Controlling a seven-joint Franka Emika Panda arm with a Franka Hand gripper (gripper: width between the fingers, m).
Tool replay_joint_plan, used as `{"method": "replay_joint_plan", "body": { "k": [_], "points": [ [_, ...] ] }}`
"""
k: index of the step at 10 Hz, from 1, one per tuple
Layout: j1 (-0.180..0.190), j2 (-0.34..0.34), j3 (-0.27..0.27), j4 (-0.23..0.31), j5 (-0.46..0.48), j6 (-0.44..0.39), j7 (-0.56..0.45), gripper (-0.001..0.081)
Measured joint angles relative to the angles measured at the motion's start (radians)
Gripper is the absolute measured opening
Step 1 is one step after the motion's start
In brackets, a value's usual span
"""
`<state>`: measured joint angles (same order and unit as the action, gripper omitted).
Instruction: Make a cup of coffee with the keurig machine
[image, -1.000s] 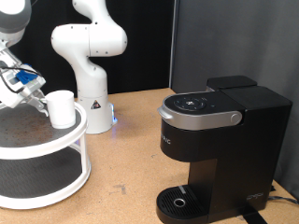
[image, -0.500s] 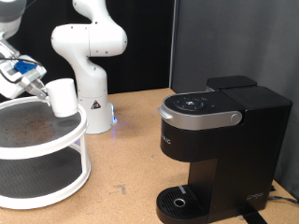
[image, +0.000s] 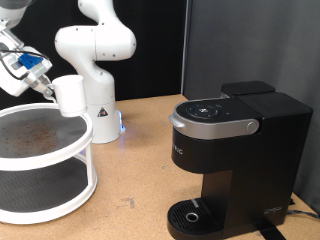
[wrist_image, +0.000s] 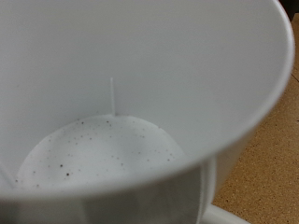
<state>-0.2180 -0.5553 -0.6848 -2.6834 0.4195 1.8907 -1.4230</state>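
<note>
The small white cup (image: 70, 96) hangs in the air at the exterior view's upper left, above the white two-tier round shelf (image: 60, 150). My gripper (image: 48, 88) is shut on the cup's side and holds it clear of the shelf top. The wrist view is filled by the cup's white inside (wrist_image: 121, 103), with speckles on its bottom; my fingers do not show there. The black keurig machine (image: 235, 155) stands at the exterior view's right with its grey lid handle (image: 215, 122) down and its round drip base (image: 192, 215) bare.
A second white robot arm base (image: 95, 60) stands behind the shelf at the back. The wooden table (image: 140, 190) lies between the shelf and the machine. A dark curtain backs the scene.
My gripper has lifted the cup off the shelf's top tier and carried it upward, a little toward the exterior view's right.
</note>
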Motion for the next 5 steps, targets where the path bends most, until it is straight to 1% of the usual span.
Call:
{"method": "replay_joint_plan", "body": {
  "k": [1, 2, 3, 5],
  "points": [
    [0.001, 0.0, 0.001, -0.007, 0.027, 0.01, 0.007, 0.0074],
    [0.006, 0.0, 0.014, -0.021, 0.074, 0.048, 0.036, 0.0074],
    [0.019, 0.001, 0.043, -0.038, 0.126, 0.107, 0.079, 0.0074],
    [0.064, 0.013, 0.108, -0.061, 0.226, 0.237, 0.16, 0.0074]
  ]
}}
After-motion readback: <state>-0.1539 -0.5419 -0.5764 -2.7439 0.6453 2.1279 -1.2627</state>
